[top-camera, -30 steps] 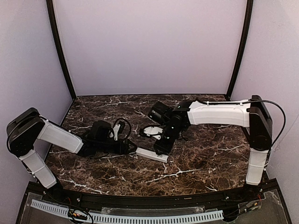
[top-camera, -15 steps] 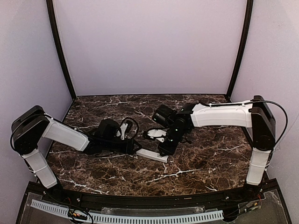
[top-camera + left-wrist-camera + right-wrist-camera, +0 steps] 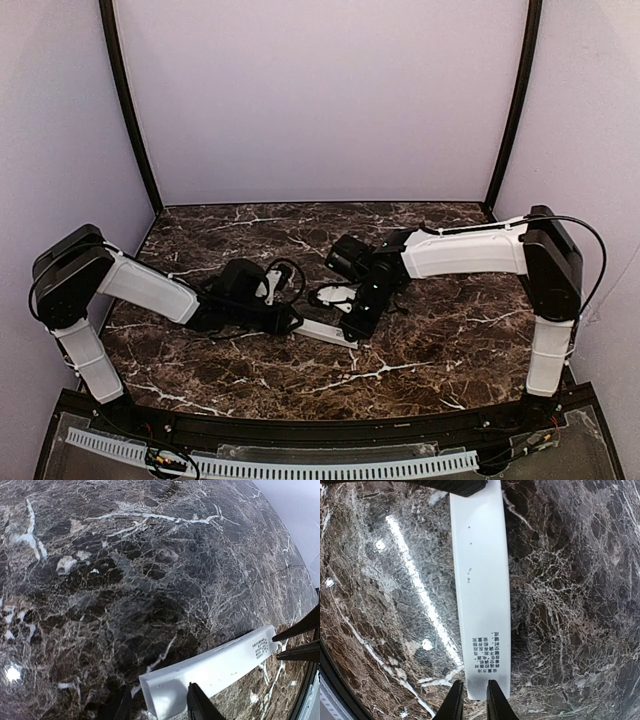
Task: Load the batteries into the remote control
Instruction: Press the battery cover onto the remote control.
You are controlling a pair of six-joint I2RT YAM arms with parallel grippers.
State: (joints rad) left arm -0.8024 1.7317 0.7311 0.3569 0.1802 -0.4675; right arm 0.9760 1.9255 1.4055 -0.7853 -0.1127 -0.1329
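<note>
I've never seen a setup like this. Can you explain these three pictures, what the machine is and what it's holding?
These are two robot arms, the left arm and the right arm, bolted at the near edge of a dark marble table. The wide picture comes from a fixed camera above and behind them. The other two come from small cameras on each wrist, looking past that arm's own fingers. One long white bar, the remote control, lies on the table. The left gripper straddles one end of it. The right gripper sits at the printed end. I cannot tell whether either is squeezing. No batteries show in any view.
</note>
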